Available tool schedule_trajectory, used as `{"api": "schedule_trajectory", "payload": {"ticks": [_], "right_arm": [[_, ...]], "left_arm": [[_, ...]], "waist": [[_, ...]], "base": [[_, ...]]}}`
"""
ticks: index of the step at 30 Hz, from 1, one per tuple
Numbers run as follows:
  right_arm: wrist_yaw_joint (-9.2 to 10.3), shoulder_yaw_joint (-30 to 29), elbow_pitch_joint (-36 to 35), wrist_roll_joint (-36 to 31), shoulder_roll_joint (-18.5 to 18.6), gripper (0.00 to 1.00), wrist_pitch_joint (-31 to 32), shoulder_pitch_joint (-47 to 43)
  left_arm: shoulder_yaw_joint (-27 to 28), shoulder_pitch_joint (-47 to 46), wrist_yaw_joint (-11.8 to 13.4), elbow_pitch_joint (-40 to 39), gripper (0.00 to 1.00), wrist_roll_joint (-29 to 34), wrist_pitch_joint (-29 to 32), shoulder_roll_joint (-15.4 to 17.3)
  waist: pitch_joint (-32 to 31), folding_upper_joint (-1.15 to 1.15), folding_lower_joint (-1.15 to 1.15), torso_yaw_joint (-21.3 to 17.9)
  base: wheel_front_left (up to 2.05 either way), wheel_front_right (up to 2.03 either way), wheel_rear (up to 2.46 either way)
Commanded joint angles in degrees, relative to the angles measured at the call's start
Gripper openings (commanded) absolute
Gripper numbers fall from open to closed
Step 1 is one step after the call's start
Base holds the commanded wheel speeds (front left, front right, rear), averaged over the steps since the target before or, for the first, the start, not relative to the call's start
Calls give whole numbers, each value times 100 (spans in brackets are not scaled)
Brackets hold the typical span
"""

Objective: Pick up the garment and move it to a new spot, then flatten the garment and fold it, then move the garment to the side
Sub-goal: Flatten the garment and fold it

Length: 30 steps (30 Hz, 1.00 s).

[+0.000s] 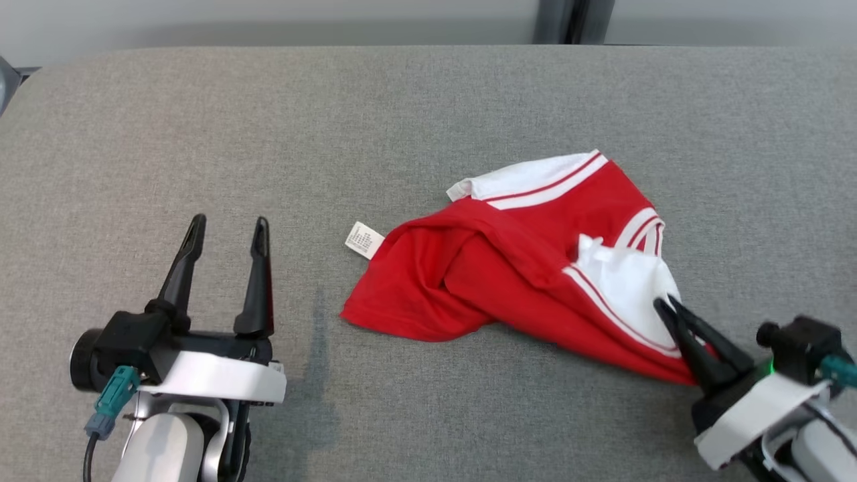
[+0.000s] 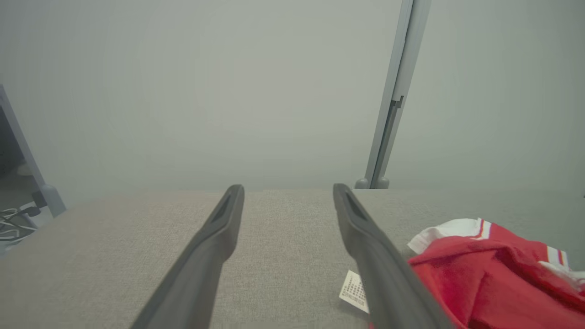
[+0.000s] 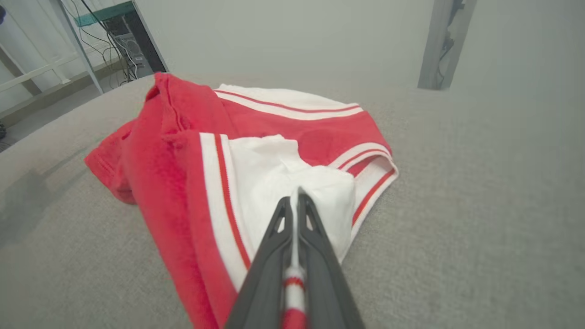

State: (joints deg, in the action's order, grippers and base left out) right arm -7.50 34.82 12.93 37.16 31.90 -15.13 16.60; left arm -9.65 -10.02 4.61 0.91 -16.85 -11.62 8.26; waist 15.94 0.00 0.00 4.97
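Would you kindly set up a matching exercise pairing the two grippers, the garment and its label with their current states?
Column one:
1. left gripper
2. right gripper
3. garment
4. label

Column two:
A. crumpled in a heap
B. open, holding nothing
C. white, sticking out at the red fabric's edge
D. shut on white cloth

Pairs: 1-B, 2-D, 3-A, 4-C

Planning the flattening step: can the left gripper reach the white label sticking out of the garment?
Probably yes. The left gripper is open and empty, and only bare surface lies between it and the label poking out of the garment.
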Motion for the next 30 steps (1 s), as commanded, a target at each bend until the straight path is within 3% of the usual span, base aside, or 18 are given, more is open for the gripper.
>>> {"api": "schedule_trajectory", "payload": {"ticks": [1,5,6,7,8,11,13,14,21,30], "right_arm": [[1,-147,34,20,-93,0,-9,-191],[0,-454,297,32,-439,0,-10,-602],[0,-601,474,38,-585,17,-10,-713],[0,-746,527,82,-685,49,-10,-732],[0,-1020,568,69,-839,100,-10,-853],[0,-1854,605,-142,-1137,100,-10,-1012],[0,-2794,423,-603,-1403,100,-10,-1112],[0,-3862,-712,-1695,-1858,100,68,-1118],[0,-3848,-1812,-2334,-2226,100,824,-1489],[0,-3773,-2205,-2388,-2444,100,1215,-1947]], "left_arm": [[35,44,46,-13,100,-33,18,34],[71,182,116,-72,100,-70,67,60],[91,232,141,-110,100,-79,86,70],[96,260,154,-126,100,-84,100,73],[117,350,185,-158,100,-106,136,99],[165,423,243,-229,100,-134,179,134],[219,507,318,-342,100,-110,188,175],[337,683,465,-562,100,-83,193,276],[329,887,513,-626,100,-81,230,316],[217,1086,517,-602,100,-36,295,365]], "waist": [[-41,0,0,-16],[-127,0,0,-67],[-169,0,0,-103],[-190,0,0,-123],[-238,0,0,-155],[-314,0,0,-207],[-400,0,0,-250],[-601,0,0,-295],[-851,0,0,-252],[-1054,0,0,-236]], "base": [[0,0,0],[0,0,0],[0,0,0],[0,0,0],[0,0,0],[0,0,0],[0,0,0],[0,0,0],[0,0,0],[0,0,0]]}}
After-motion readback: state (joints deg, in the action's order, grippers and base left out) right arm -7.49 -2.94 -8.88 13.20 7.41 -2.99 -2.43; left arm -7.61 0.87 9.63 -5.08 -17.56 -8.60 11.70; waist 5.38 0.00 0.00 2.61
